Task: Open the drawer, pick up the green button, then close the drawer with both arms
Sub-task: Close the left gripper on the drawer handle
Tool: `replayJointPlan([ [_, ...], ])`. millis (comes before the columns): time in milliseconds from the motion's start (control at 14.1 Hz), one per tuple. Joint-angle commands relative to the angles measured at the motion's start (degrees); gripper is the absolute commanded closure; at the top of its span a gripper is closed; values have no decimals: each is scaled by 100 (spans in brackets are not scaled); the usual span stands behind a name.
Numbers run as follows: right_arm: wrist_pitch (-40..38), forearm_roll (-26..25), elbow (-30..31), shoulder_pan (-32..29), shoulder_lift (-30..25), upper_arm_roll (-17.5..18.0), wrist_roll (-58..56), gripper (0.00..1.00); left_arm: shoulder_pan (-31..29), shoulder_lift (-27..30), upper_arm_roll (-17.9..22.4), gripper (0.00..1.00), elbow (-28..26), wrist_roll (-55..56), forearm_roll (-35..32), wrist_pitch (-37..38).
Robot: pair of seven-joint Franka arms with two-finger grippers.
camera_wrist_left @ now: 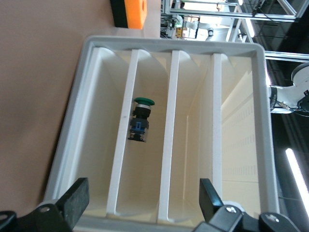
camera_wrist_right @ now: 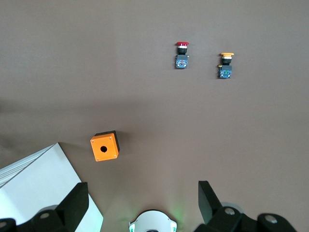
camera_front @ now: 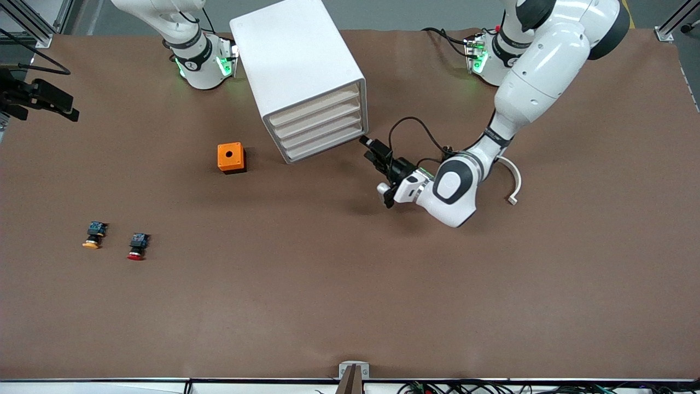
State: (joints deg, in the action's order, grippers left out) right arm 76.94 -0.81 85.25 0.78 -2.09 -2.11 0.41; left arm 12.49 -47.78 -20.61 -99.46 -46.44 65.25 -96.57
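The left claw [camera_front: 371,149] hangs spread, holding nothing, just in front of the cabinet [camera_front: 298,60], level with the second drawer from the bottom. Through the fronts, the green button [camera_wrist_left: 140,121] lies inside against a divider; which drawer holds it I cannot tell. The right claw [camera_wrist_right: 142,203], also spread and empty, waits high above the tabletop [camera_front: 350,284].

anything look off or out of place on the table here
Nothing looks spilled or damaged. The cabinet sits skewed to the table edges. Two loose buttons, red-capped and orange-capped, lie on their sides on the mat, apart from the orange box. The left gripper, open, is at the cabinet's second drawer from the bottom.
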Motion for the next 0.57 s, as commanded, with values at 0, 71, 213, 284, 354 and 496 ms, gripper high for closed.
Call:
replayJointPlan([
  [0, -48, -25, -53, 19, -20, -18, 21, 0, 104, -109, -5, 0, -29, -225, 260, -28],
  [71, -48, -25, -35, 19, -20, -9, 29, 0, 156, -179, -5, 0, -29, -443, 330, -46],
  [213, -48, -16, -35, 27, -20, -9, 47, 0, 262, -363, -5, 0, -3, -769, 471, -81],
  [284, -57, -16, -35, 27, -20, -9, 56, 0, 323, -399, -5, 0, 6, -866, 498, -168],
  [354, -57, -16, -35, 27, -20, -9, 56, 0, 402, -399, -5, 0, 6, -876, 498, -308],
  [496, -83, -16, -35, 36, -29, 0, 56, 0, 560, -452, -5, 5, 6, -893, 637, -397],
])
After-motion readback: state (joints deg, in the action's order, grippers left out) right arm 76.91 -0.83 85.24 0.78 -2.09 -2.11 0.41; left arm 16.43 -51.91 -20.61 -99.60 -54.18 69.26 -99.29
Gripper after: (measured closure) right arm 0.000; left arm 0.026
